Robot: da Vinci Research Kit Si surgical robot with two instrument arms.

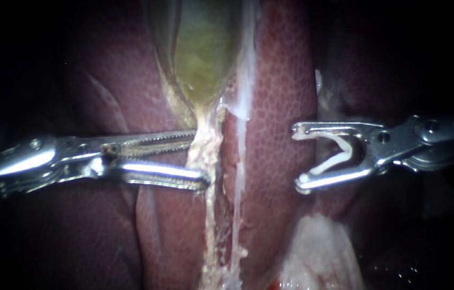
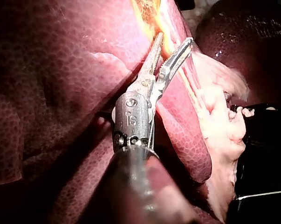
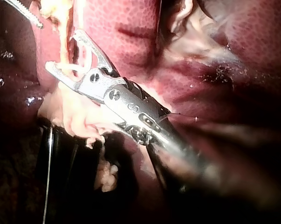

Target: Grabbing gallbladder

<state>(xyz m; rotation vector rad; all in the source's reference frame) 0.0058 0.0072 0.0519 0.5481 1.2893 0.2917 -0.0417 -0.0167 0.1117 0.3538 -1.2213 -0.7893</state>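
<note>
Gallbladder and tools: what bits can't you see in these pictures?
- Gallbladder: top cut off by the endoscope view's upper edge.
- Left instrument: upper jaw's tip lost at the pale strand, endoscope view.
- Right instrument, holding a clip: shaft lost in darkness, endoscope view; blurred close up, right wrist view.

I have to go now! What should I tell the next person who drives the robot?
Left instrument: jaws open, tips reaching the pale strand where the green gallbladder narrows. Nothing is gripped.
Right instrument: jaws stand wide and hold an open white clip between them, over the liver, apart from the strand.
Done: the left instrument is lined up at the narrow end of the gallbladder.
Left to do: grab it. Probably ease the left jaws a little further in, then close them.
</note>
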